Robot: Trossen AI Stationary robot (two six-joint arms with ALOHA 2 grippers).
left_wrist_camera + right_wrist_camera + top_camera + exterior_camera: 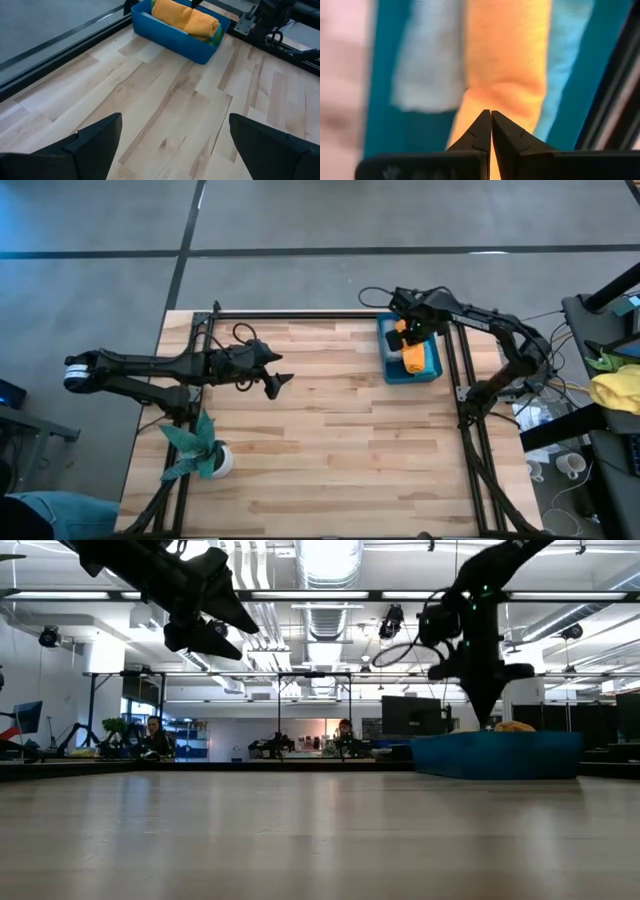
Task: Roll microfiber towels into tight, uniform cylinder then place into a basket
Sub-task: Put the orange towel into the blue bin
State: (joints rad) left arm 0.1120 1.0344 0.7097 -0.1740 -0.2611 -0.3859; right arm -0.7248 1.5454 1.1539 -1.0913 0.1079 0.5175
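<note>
Overhead, low and wrist views of a two-arm rig at a wooden tabletop [330, 430]. The teal-blue basket [432, 367] sits at the far right part of the tabletop, just beside the right-hand frame rail, and holds a rolled orange towel [413, 357] lying lengthwise in it; in the left wrist view the same orange towel [185, 19] fills most of the basket [170, 40], with a sliver of lime green towel [218, 35] showing at one end beside it. In the right wrist view the orange towel [507, 65] lies between a pale grey towel [430, 65] on one side and a turquoise towel [567, 55] on the other, all within the basket walls [385, 75]. The right pincer [403, 338] hangs over the far end of the basket with its tips pointing down at the orange towel; its fingers [481, 131] are pressed together and pinch nothing, though whether the tips touch the cloth cannot be told. In the low view it [487, 718] reaches down just behind the basket rim [495, 755], where a little orange cloth [515, 726] shows above the wall. The left pincer [277, 383] hovers above bare wood at the left middle of the tabletop, well apart from the basket, its fingers [95, 145] spread wide and empty. A potted plant [200, 452] stands near the left front edge.
</note>
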